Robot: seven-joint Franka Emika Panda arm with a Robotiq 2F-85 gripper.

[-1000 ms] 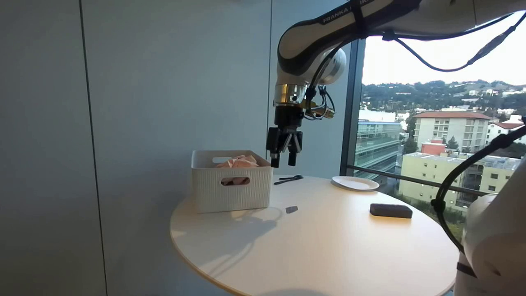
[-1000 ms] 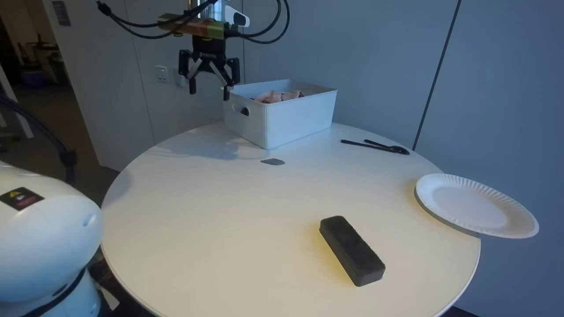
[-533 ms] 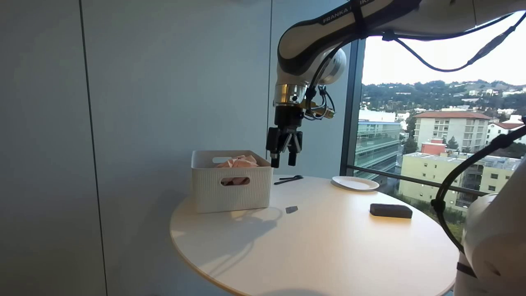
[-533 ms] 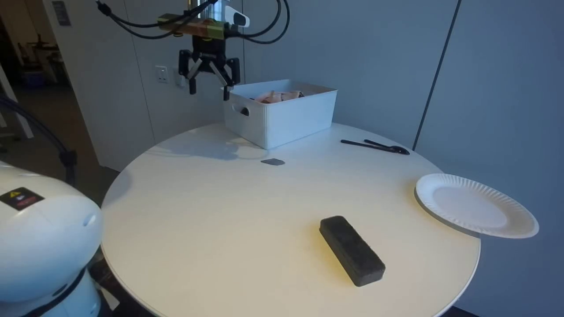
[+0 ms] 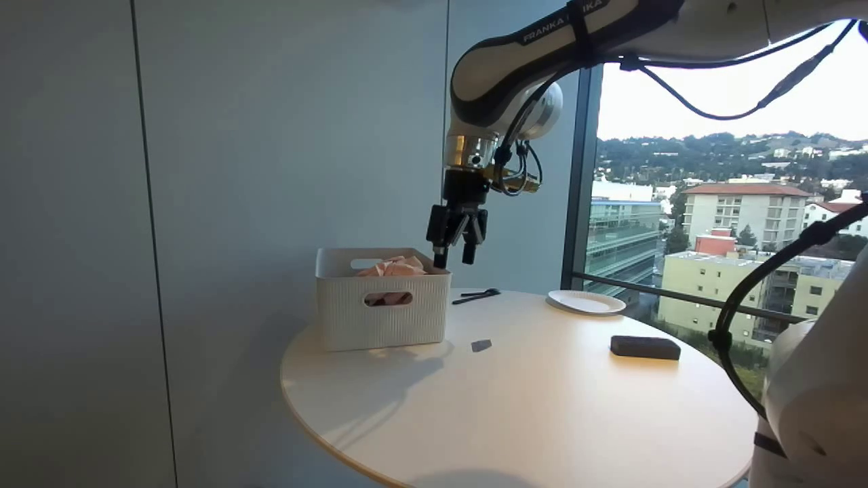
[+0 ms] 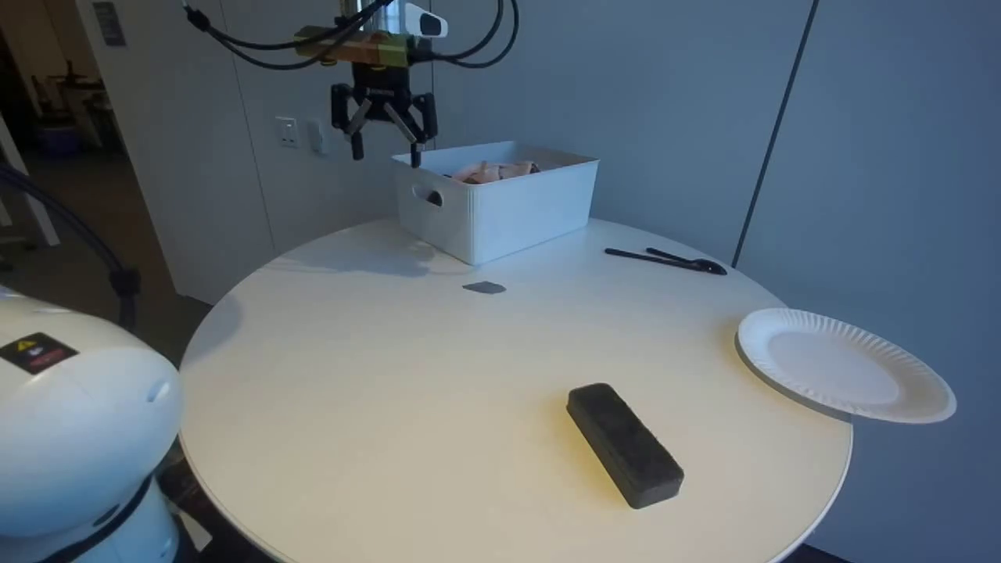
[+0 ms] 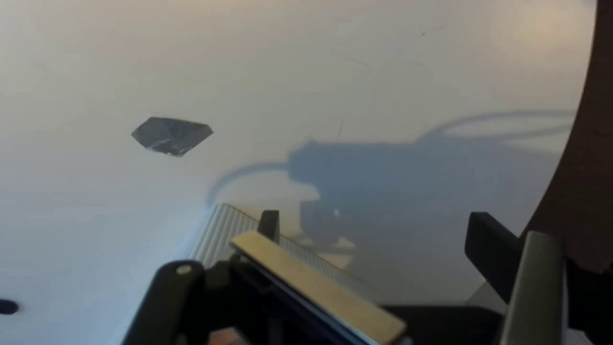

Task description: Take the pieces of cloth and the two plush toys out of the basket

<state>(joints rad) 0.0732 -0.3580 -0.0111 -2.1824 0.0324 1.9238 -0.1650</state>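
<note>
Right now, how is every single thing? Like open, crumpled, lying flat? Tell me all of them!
Gripper: open, holding nothing
White basket: upright, no lid
Pink cloth: crumpled, inside that basket
White plate: face up, sticking out past the table edge
Black utensils: lying on the table
Dark block: lying flat
Gray scrap: flat on the table

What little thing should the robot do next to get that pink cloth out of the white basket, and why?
Probably move its open jaws sideways over the basket, toward the pink cloth, before lowering. They look empty and hang near the basket's rim, not over the cloth, so going straight down now might hit it.
</note>
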